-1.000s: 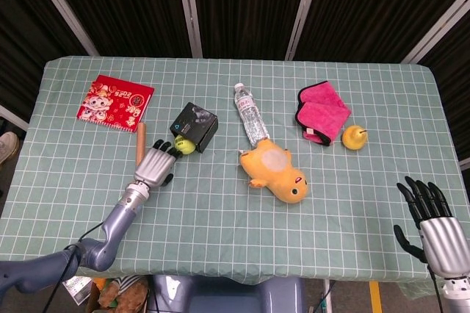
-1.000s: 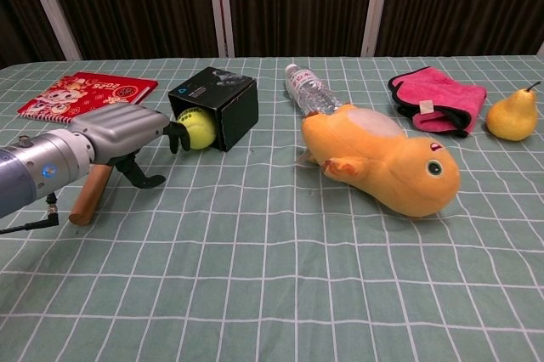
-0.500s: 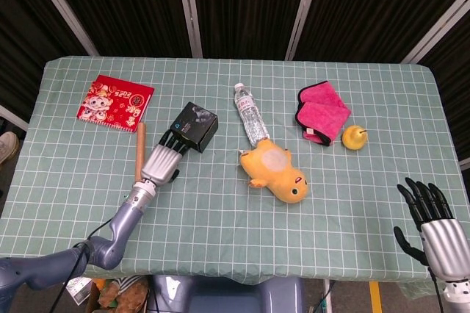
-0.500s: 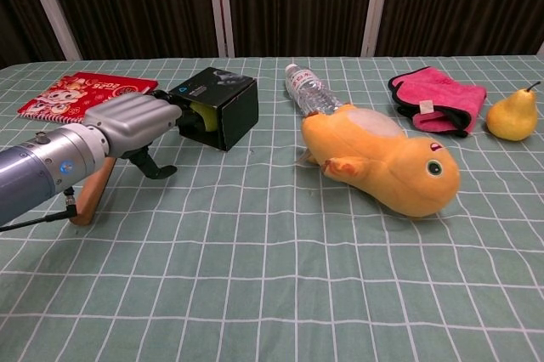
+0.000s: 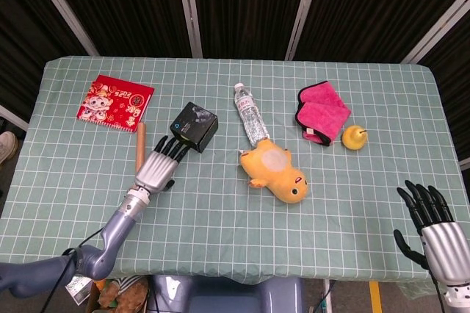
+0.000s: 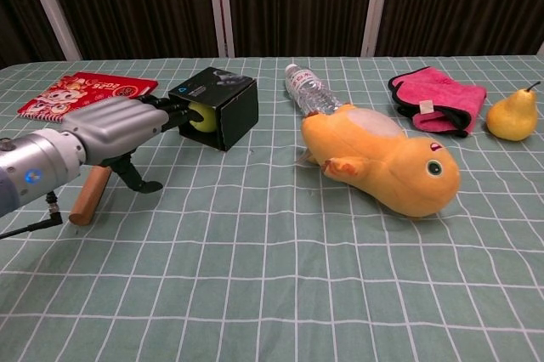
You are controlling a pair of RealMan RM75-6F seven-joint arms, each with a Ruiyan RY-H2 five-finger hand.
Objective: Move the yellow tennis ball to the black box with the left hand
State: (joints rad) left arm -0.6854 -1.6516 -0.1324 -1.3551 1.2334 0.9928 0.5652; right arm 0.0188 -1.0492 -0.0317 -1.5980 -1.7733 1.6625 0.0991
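The yellow tennis ball (image 6: 203, 117) sits in the open side of the black box (image 6: 223, 105), half in shadow. In the head view the ball is hidden, and the black box (image 5: 194, 126) lies left of the table's middle. My left hand (image 6: 110, 131) stretches its fingers towards the box mouth, fingertips at the ball, thumb hanging down apart from it. From above, the left hand (image 5: 156, 168) points up-right at the box's near corner. My right hand (image 5: 433, 228) hovers off the table's near right corner, fingers spread and holding nothing.
A wooden stick (image 5: 139, 148) lies just left of my left hand, with a red booklet (image 5: 115, 101) further back left. A water bottle (image 5: 250, 114) and a yellow duck plush (image 5: 275, 172) lie mid-table. A pink cloth (image 5: 322, 111) and a pear (image 5: 354, 137) are on the right.
My left hand carried the ball to the box's opening, then drew back a little towards me. The ball now stays inside the box mouth. The right hand has barely moved.
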